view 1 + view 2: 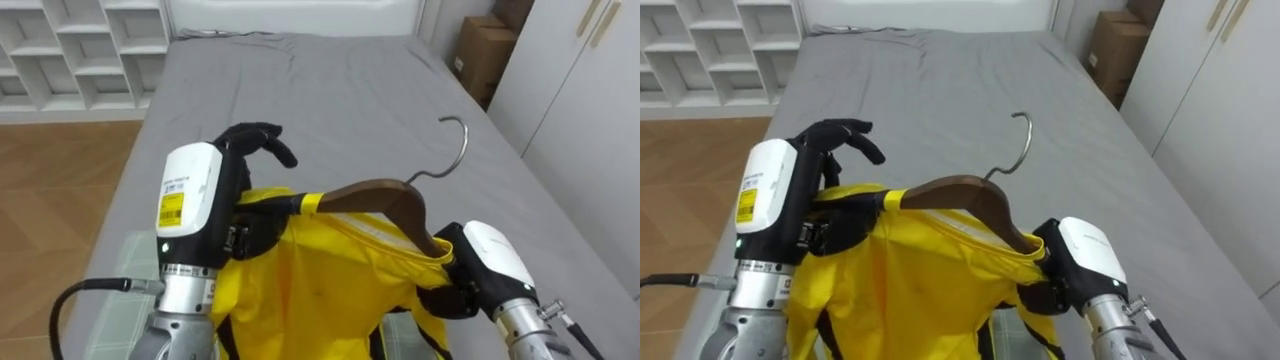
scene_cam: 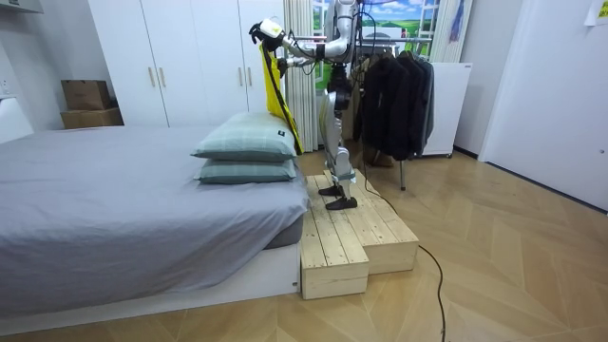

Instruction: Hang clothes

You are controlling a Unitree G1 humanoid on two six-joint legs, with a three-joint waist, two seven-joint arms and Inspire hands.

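Note:
A yellow garment (image 1: 320, 280) hangs on a brown wooden hanger (image 1: 385, 200) whose metal hook (image 1: 455, 145) points up and away from me. My left hand (image 1: 255, 140) is at the hanger's left end, its dark fingers curled over it where the yellow shoulder wraps round. My right hand (image 1: 455, 290) is at the hanger's right end, with its fingers closed on the yellow cloth. In the room view I stand on a wooden platform (image 2: 351, 228) beside the bed with both arms raised, and the yellow garment (image 2: 275, 90) hangs down from them.
The grey bed (image 1: 330, 90) lies under and ahead of my arms. White cubby shelves (image 1: 80, 45) stand at far left, a cardboard box (image 1: 485, 50) and white wardrobe (image 1: 580, 100) at right. Behind me stands a rack of dark clothes (image 2: 394, 85); two pillows (image 2: 247, 152) lie on the bed.

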